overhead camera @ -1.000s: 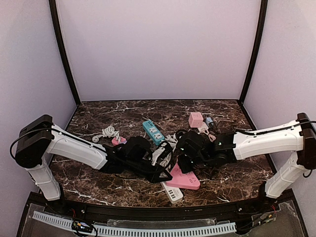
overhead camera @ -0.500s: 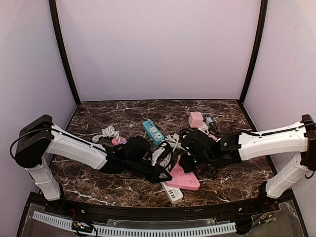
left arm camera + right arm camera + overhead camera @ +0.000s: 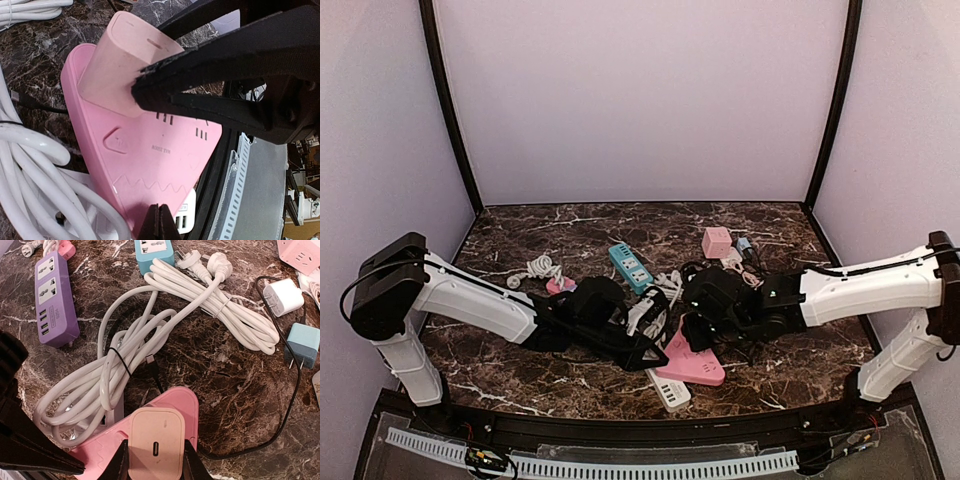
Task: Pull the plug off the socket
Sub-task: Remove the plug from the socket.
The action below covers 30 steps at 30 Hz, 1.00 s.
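We have the right gripper [image 3: 155, 461] closed on the pale plug [image 3: 154, 440], a finger [image 3: 121, 464] touching each of its sides. The plug still sits upright in the pink socket [image 3: 175, 402], near the table's front edge. Our left gripper [image 3: 148, 150] is shut, its finger tips together at the socket's edge. It does not clamp the socket. A coiled white cable [image 3: 150, 340] lies just beside the socket.
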### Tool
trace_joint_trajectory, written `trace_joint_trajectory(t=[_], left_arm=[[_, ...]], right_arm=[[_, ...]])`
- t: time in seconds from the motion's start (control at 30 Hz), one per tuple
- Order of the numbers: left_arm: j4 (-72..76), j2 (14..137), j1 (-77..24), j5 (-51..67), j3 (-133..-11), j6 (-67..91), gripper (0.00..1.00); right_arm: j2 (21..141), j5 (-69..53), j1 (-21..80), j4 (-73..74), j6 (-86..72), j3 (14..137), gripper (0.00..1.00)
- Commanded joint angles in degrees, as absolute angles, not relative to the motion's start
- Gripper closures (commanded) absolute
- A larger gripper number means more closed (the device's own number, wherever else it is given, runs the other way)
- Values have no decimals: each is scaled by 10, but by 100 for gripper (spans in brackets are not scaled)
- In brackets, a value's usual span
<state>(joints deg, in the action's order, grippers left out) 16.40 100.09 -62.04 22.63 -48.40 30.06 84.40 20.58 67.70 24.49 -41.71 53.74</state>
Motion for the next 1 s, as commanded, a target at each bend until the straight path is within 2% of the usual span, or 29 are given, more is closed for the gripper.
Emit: trace_joint_trajectory(t=[0.0,0.33,0.63,0.97], left_arm=[[-33,1061,-618,165,-433,294,99],[-34,1063,-618,166,-435,292,99],[-36,1063,-618,165,-435,292,99],[-40,1063,-619,164,-436,292,99]], right_arm=[[859,250,697,272,-432,573,100],[898,293,723,331,-437,621,100],[876,301,720,337,-435,615,100],[827,204,673,249,-426,550,100]])
